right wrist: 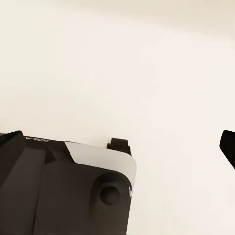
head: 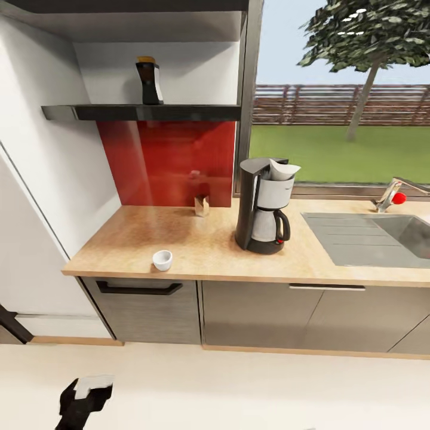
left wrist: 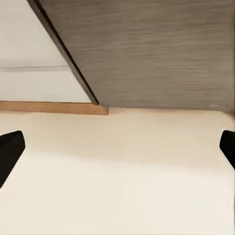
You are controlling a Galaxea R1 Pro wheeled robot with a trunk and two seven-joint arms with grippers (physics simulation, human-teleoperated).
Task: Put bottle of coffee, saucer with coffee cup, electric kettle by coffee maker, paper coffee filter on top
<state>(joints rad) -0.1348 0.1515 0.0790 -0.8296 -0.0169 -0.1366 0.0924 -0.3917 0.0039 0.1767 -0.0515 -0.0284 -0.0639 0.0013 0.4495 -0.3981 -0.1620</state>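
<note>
Head view: coffee maker (head: pixel 263 206) on countertop (head: pixel 197 248); wrist views: both grippers gape empty.

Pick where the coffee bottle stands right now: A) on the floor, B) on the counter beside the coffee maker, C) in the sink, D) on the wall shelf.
D: the bottle stands upright on the shelf, above the counter and left of the coffee maker.

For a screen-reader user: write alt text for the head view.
A black coffee maker with a white paper filter on top stands on a wooden kitchen countertop, left of a steel sink under a garden window. A small white cup sits near the counter's front edge, a dark coffee bottle on the shelf above the red backsplash.
</note>
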